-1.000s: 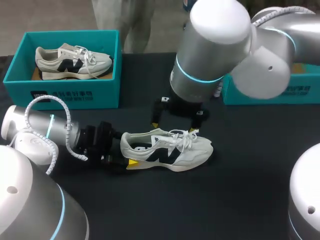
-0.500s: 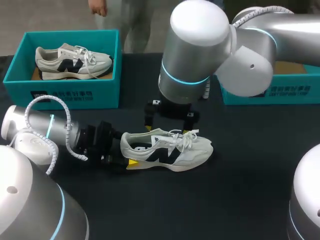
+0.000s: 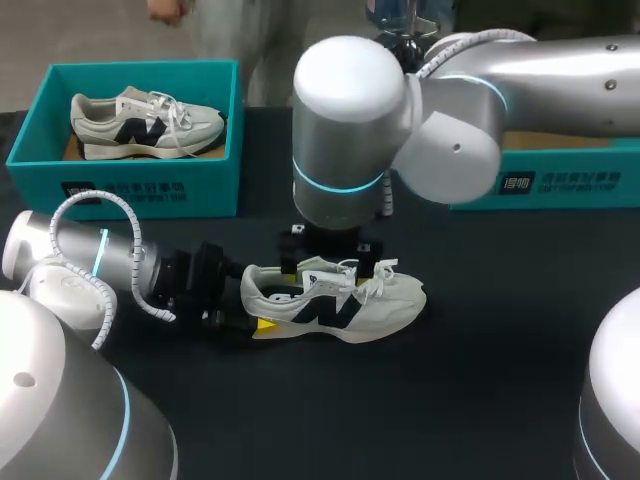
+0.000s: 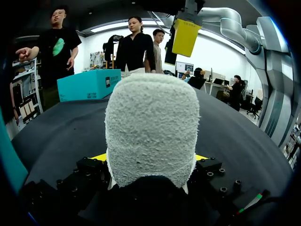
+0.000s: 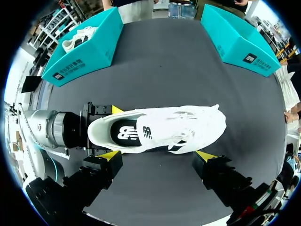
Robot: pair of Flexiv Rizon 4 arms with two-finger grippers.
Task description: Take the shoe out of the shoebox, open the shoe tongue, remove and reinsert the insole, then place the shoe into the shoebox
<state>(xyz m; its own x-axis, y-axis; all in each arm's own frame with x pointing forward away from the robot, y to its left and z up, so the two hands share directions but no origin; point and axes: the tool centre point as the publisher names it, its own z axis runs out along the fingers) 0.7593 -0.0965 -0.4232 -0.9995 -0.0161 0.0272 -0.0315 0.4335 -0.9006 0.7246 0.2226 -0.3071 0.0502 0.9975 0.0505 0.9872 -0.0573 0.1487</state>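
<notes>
Pale grey suede sneaker with dark side logo (image 3: 335,300) lying mid black worktop (image 3: 480,380), toe pointing right. Heel grasped by left pincer (image 4: 150,160); right pincer (image 5: 158,155) lowering, spread wide just above.

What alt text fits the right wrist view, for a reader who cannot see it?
A white shoe lies on its sole on a black table, its insole showing. The left claw grips its heel; the right claw is open over it.
</notes>
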